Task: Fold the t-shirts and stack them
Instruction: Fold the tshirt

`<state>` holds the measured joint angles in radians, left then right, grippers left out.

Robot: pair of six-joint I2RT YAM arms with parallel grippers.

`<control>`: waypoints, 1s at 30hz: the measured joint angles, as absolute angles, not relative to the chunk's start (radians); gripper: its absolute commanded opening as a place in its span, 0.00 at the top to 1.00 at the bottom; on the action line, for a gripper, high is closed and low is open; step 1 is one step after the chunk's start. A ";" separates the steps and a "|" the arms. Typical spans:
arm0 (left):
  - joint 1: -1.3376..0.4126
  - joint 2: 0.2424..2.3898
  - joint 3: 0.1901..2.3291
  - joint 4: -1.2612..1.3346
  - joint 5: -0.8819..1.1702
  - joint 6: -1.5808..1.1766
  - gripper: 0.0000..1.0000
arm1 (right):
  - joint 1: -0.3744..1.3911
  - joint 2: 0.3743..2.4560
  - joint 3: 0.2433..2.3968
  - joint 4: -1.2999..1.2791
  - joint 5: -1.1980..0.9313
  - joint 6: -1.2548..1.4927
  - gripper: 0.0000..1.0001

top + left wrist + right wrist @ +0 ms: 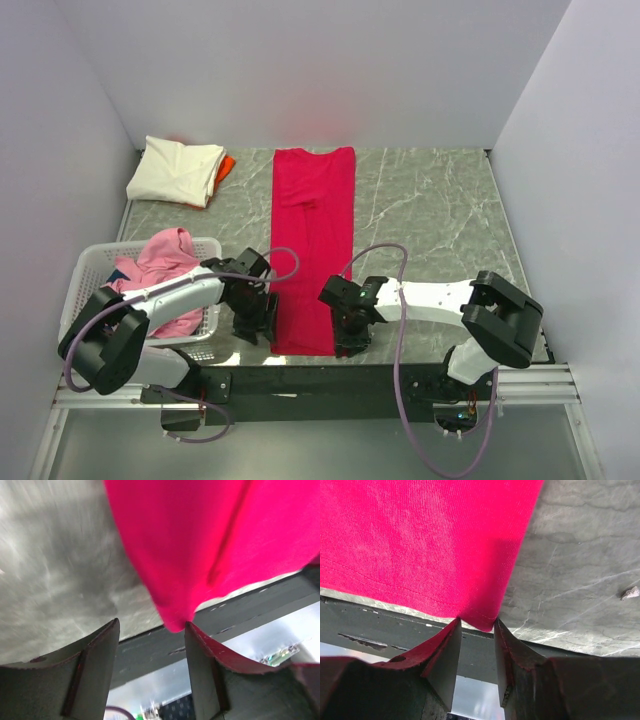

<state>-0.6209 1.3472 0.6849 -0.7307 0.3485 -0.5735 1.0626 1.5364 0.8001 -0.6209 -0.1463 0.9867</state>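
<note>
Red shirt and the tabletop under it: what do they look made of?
Red shirt: soft matte knit cloth; fine ribbing and a stitched hem show. Tabletop: hard grey stone-look surface with pale veins; marble or printed laminate, cannot tell.

Grey marble-look tabletop point(430, 200); plain white walls point(300, 70) on three sides.

a grey marbled table point(430, 210) carries a red t-shirt point(312, 240) folded into a long strip down its middle, hem reaching the near edge. in the far left corner a folded cream t-shirt point(178, 170) lies on an orange one point(227, 165). a white basket point(85, 275) stands at the near left.
</note>
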 measured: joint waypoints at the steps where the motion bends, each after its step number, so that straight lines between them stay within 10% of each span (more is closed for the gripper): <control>1: -0.631 1.347 0.670 -0.733 0.350 -0.584 0.40 | 1.063 1.536 0.799 -0.619 -0.149 0.988 0.61; 30: -0.672 1.356 0.708 -0.752 0.315 -0.632 0.45 | 1.063 1.541 0.793 -0.603 -0.173 0.994 0.63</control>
<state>-0.6720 1.3560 0.7078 -0.7521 0.3153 -0.6315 1.0626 1.5406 0.7933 -0.6029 -0.1734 0.9936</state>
